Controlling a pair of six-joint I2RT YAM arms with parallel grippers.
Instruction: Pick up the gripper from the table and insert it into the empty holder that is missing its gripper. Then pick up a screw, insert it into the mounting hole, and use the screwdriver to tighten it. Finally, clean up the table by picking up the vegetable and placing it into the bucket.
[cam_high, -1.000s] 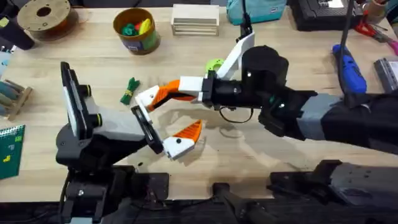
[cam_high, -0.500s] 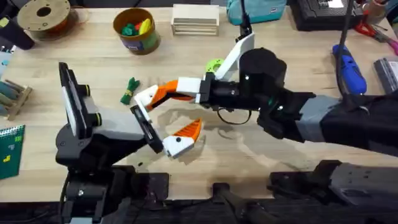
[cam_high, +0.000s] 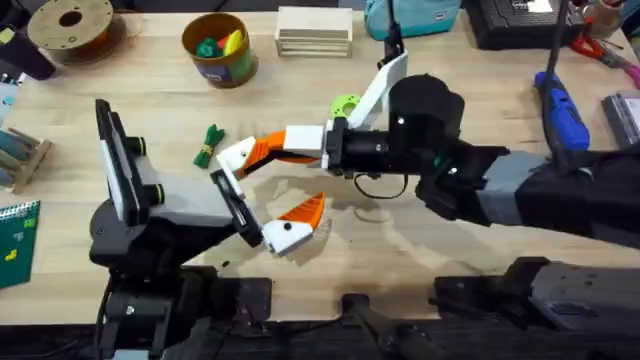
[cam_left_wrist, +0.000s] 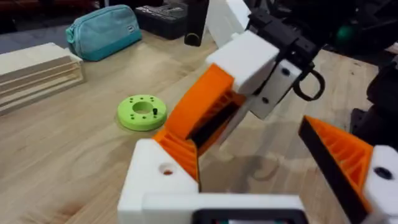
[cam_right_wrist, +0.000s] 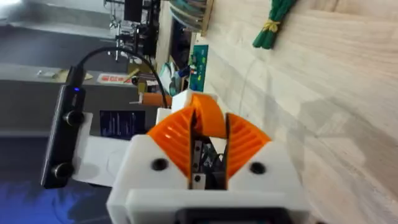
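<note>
At mid-table the right gripper (cam_high: 262, 150) clamps the orange gripper (cam_left_wrist: 198, 116), seating it on the holder (cam_left_wrist: 160, 178) (left fingers spread, presenting it).

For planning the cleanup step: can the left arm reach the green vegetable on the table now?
Probably yes. The vegetable lies on bare wood just beyond the left gripper, with nothing between them. But the right gripper is holding the orange gripper at the left arm's holder, so it is occupied.
</note>
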